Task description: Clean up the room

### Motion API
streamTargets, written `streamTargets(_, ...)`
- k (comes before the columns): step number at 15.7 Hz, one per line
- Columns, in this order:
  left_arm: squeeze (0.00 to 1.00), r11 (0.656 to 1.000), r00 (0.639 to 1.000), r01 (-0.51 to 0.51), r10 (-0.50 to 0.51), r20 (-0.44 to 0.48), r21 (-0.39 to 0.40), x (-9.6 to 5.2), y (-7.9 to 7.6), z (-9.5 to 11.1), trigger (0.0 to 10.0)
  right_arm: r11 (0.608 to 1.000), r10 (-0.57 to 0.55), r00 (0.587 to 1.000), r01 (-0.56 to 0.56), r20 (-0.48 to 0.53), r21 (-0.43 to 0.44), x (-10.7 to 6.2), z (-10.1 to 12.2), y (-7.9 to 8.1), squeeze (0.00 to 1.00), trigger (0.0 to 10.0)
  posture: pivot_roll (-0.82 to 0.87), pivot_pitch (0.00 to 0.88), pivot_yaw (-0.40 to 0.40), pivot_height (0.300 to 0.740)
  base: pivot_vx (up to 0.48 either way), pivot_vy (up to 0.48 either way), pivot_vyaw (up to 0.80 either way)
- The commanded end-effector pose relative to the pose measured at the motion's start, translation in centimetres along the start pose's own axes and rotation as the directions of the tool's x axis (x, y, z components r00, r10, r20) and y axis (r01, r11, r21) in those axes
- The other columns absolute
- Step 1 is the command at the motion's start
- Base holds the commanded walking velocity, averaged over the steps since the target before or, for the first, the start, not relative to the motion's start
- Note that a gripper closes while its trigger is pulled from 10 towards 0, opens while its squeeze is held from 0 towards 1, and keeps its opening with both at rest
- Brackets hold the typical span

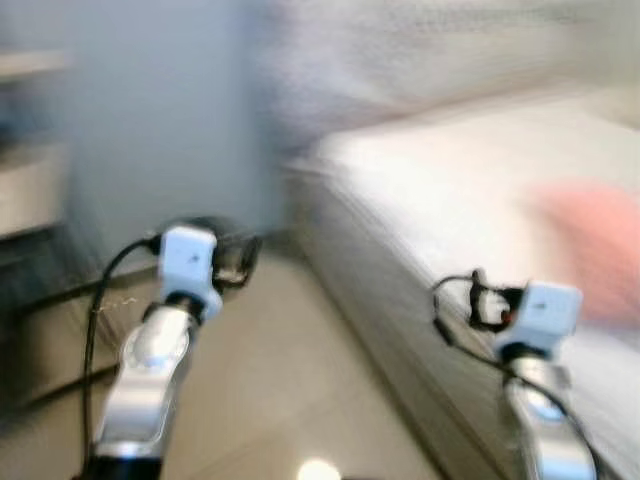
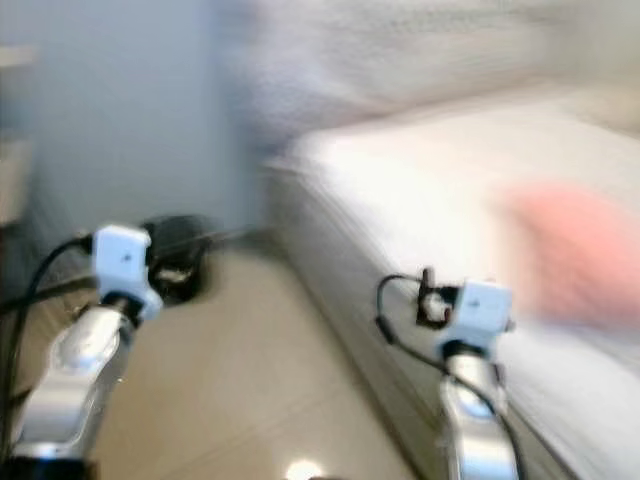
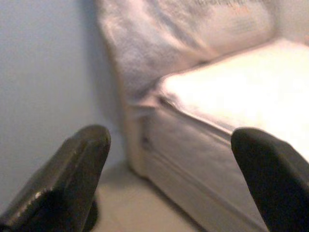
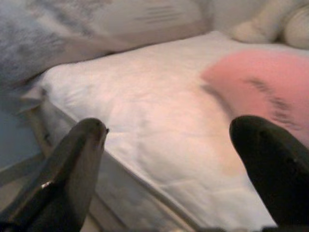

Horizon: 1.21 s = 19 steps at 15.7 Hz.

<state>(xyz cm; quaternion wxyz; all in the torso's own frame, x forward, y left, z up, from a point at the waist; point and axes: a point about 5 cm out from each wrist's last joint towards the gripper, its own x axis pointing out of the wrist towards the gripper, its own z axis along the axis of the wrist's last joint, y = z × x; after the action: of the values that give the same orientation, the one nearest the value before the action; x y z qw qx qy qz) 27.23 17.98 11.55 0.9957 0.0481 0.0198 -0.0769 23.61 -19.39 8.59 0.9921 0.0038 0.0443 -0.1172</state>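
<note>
The eye views are blurred. A pink soft thing lies on the white bed, and it is also seen ahead of the right wrist camera. My right gripper is open, held in front of the bed's near side, short of the pink thing. My left gripper is open too, raised over the floor and facing the bed's corner and the blue-grey wall. Neither holds anything.
A pale padded headboard stands at the head of the bed. Cream plush shapes lie beyond the pink thing. A shelf unit stands at the far left. Beige tiled floor runs between the shelf and the bed.
</note>
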Motion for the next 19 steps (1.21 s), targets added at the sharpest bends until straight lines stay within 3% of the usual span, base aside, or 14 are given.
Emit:
streamTargets(1,0.0,1.0,1.0,0.008,-0.008,0.008,-0.009,0.1,-0.2,0.3,10.0,1.0,-0.002,1.0,0.002,0.015,-0.014,0.2,0.5,-0.1,0.0,10.0,-0.02,0.0,-0.012,0.74,0.0,0.48,-0.8)
streamTargets(7,0.0,1.0,1.0,-0.01,0.01,0.013,-0.002,0.2,0.5,0.2,10.0,1.0,0.007,1.0,-0.007,0.018,-0.027,0.6,0.8,0.0,0.0,10.0,-0.04,0.0,-0.022,0.74,0.0,0.48,-0.8)
streamTargets(10,0.0,0.997,1.0,-0.004,0.003,0.022,0.073,0.3,0.5,0.4,10.0,1.0,0.01,1.0,-0.009,0.02,-0.028,0.8,0.9,0.0,0.0,10.0,-0.03,0.0,-0.03,0.74,0.0,-0.32,-0.8)
streamTargets(14,0.0,0.999,1.0,-0.008,0.007,0.013,0.041,0.4,0.3,0.2,10.0,1.0,0.015,1.0,-0.014,0.02,-0.028,1.0,1.0,0.2,0.0,10.0,-0.03,0.0,-0.033,0.74,0.0,-0.48,-0.8)
streamTargets(15,0.0,1.0,1.0,-0.009,0.009,0.002,0.0,0.4,0.2,0.0,10.0,1.0,0.015,1.0,-0.014,0.021,-0.028,1.1,1.0,0.1,0.0,10.0,-0.03,0.0,-0.034,0.74,0.0,0.0,-0.8)
streamTargets(19,0.0,1.0,1.0,-0.013,0.013,0.001,-0.001,0.3,0.4,0.0,10.0,0.999,0.018,1.0,-0.018,0.02,-0.027,1.3,1.1,0.3,0.0,10.0,-0.03,0.0,-0.032,0.74,0.0,0.48,-0.8)
